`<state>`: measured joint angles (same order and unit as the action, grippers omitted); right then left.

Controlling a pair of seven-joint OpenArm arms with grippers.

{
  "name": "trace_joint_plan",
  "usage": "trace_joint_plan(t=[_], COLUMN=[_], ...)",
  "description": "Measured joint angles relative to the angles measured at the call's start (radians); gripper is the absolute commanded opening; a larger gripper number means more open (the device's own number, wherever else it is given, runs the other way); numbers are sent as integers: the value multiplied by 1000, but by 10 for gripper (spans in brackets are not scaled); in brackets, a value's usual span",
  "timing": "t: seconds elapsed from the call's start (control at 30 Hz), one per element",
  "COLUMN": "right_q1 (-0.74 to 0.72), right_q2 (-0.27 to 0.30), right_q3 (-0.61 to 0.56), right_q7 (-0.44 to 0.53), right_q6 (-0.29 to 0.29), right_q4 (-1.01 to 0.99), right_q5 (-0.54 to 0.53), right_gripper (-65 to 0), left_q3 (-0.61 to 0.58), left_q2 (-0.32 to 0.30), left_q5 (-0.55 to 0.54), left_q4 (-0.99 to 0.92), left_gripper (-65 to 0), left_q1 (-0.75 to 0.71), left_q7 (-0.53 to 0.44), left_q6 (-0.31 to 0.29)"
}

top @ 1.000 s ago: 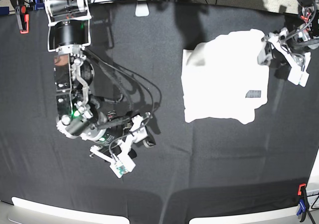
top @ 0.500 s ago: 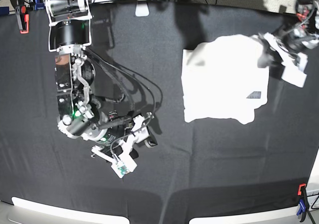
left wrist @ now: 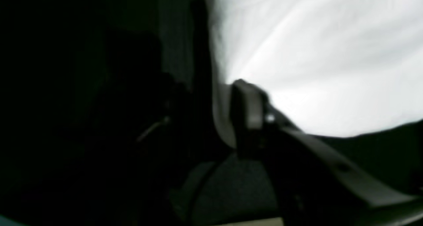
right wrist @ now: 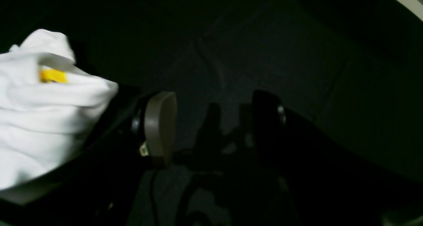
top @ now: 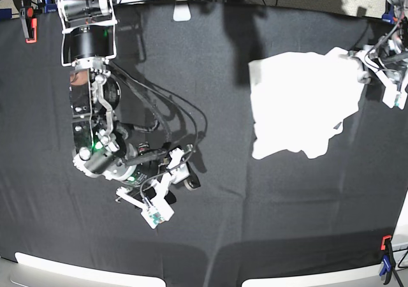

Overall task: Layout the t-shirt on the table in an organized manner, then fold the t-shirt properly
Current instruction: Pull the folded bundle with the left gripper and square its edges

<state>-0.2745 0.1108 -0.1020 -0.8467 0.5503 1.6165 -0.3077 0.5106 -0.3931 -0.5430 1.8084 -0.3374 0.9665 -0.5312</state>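
Note:
The white t-shirt [top: 299,102] lies crumpled and plain side up at the right of the black table [top: 268,223]. Its top right corner is drawn out to my left gripper [top: 358,61], which is partly open at that edge. In the left wrist view one finger [left wrist: 248,113] presses against the white cloth [left wrist: 314,54]; the other finger is lost in the dark. My right gripper [top: 180,169] rests far to the left, open, and in its own wrist view the gripper [right wrist: 213,127] has nothing between its fingers. A bunched part of the shirt [right wrist: 39,120] with a bit of yellow print shows there.
The right arm's body [top: 89,108] and its cables cover the left part of the table. An orange clamp [top: 29,27] sits at the far left edge, and an orange and blue one [top: 386,261] at the near right corner. A white tag [top: 182,11] lies at the back edge.
The left gripper moved right at the shirt's top right corner, and the whole shirt slid right with it, losing its squarer outline. The right arm stayed put.

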Motion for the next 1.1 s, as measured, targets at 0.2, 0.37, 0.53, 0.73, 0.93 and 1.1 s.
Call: trace_joint_plan(t=[0.2,0.37,0.53,0.73,0.93,1.1], right_q1=[-1,0,5,6,5,6], right_q2=[2,0,-2,-17,-27,-27], right_q3=[0,0,0,0,0,0], right_q7=[0,0,-8,-12,-13,-35], right_q6=[0,0,0,0,0,0], right_q4=[0,0,0,0,0,0], right_q5=[0,1,0,1,5,4], right_gripper=[-297,-297,-297,-297,-297,-297], left_q3=[2,-2,-10,-191,-322,-366], left_q2=[-91,-39,-6,-1,-3,-2], left_q5=[-119,-132,-175,-184,-193,-102], left_q4=[0,-5,-108,-340,-452,-570], left_gripper=[-413,-413,-413,-413,-413,-413], left_q1=[42,139,234,364,523,581], left_q7=[-158,-145,-150,-133,-57,-26], left_q6=[4,1,3,6,3,30])
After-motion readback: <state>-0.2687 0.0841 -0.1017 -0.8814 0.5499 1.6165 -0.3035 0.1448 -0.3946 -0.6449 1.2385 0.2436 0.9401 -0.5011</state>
